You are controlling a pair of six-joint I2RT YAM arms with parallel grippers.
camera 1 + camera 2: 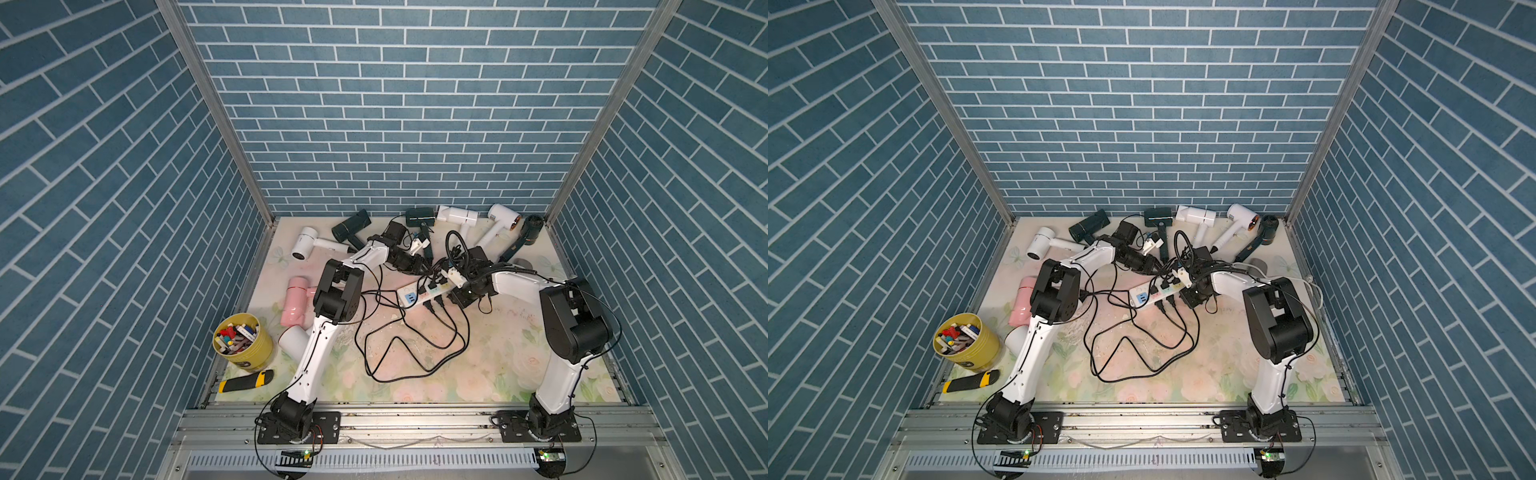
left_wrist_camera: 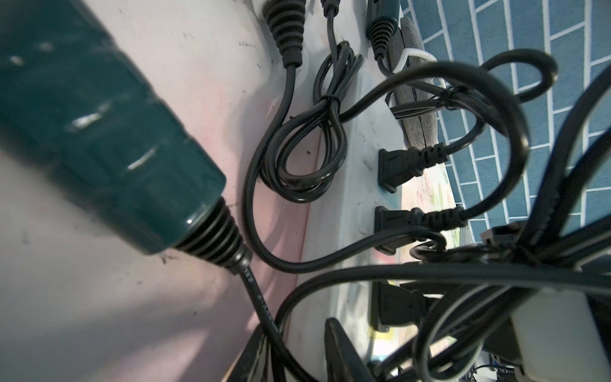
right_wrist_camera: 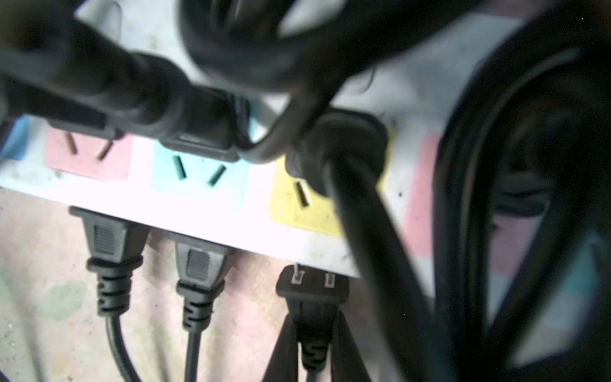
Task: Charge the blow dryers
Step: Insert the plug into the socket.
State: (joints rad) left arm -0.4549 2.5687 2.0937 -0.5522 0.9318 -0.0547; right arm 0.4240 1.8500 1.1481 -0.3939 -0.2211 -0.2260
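Observation:
Several blow dryers lie round the floral table: a white one (image 1: 307, 245), a dark green one (image 1: 351, 226), a pink one (image 1: 297, 301), and more along the back wall (image 1: 457, 216). The white power strip (image 1: 417, 293) lies mid-table with several black plugs in it. My right gripper (image 3: 312, 334) is shut on a black plug (image 3: 312, 289), whose bare prongs sit just off the strip's side edge (image 3: 205, 211) below the yellow socket. My left gripper (image 2: 297, 357) is part shut, and the cord (image 2: 261, 304) of a dark green dryer handle (image 2: 109, 132) runs between its fingers.
A yellow tub of markers (image 1: 243, 340) and a yellow-black utility knife (image 1: 245, 380) sit at the front left. A grey rounded cylinder (image 1: 521, 264) stands at the right behind my right arm. Loose black cords (image 1: 415, 345) loop over the table's middle.

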